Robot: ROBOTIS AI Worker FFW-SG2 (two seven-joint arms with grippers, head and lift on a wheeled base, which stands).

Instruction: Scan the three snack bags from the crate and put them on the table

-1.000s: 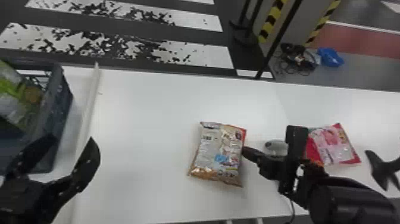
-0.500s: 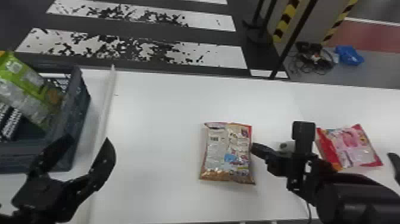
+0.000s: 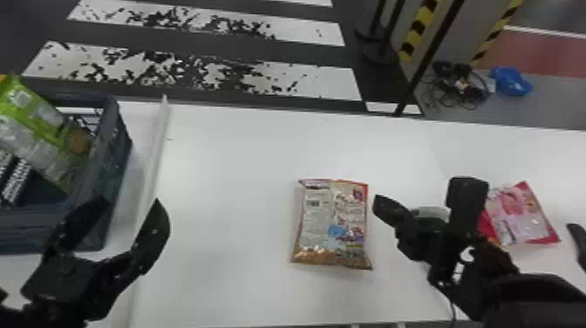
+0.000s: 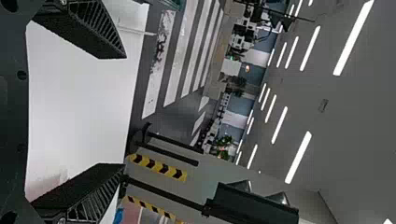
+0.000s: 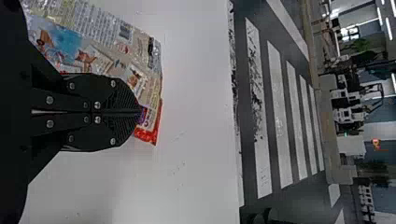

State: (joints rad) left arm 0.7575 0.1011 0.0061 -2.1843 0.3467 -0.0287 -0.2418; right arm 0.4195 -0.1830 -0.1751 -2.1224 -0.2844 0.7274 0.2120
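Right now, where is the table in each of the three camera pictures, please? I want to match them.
Head view: the white table spans the middle, under the beige snack bag.
Left wrist view: it shows behind and between the open fingers of the left gripper.
Right wrist view: it lies around the shut right gripper and the beige snack bag.
Shared landmark: white floor stripes beyond the table.

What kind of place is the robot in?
Probably a big indoor lab or workshop: there are crosswalk-like white stripes on the floor, yellow-and-black strips and long ceiling lights.
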